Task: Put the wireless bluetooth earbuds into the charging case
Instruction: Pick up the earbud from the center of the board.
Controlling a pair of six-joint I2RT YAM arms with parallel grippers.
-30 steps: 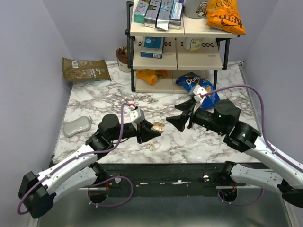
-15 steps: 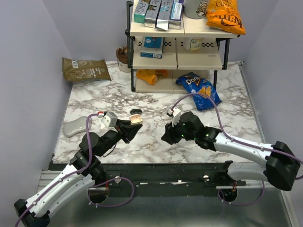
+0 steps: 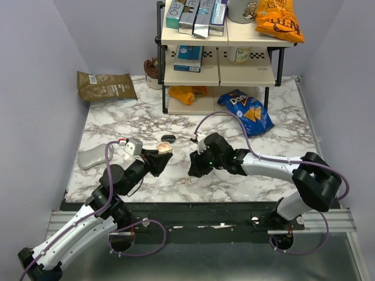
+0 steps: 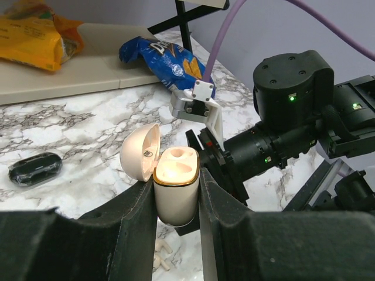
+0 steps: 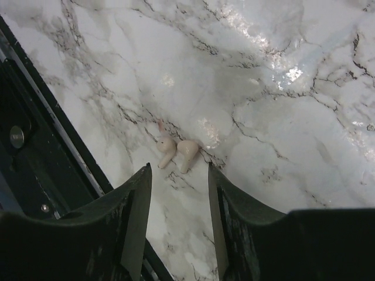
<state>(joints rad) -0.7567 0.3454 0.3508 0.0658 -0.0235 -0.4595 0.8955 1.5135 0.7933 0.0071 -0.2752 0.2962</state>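
My left gripper (image 3: 161, 157) is shut on the charging case (image 4: 176, 187), a pale beige case held upright with its lid hinged open to the left and its wells empty. It also shows in the top view (image 3: 164, 148). The cream-white earbuds (image 5: 176, 153) lie side by side on the marble near the front edge, and show in the top view (image 3: 187, 180). My right gripper (image 5: 179, 170) is open just above them, its fingertips on either side and slightly short of them. It shows in the top view (image 3: 193, 170). A small glossy black object (image 3: 168, 139) lies behind the case.
A black shelf rack (image 3: 220, 58) with boxes and snack bags stands at the back. A blue Doritos bag (image 3: 246, 111) lies in front of it, a brown bag (image 3: 106, 86) at the back left, a grey pouch (image 3: 96, 156) at the left. The table's front rail (image 5: 35, 164) is close to the earbuds.
My right gripper has moved left and down over the cream earbuds. My left gripper has pulled back to the left, still holding the open case.
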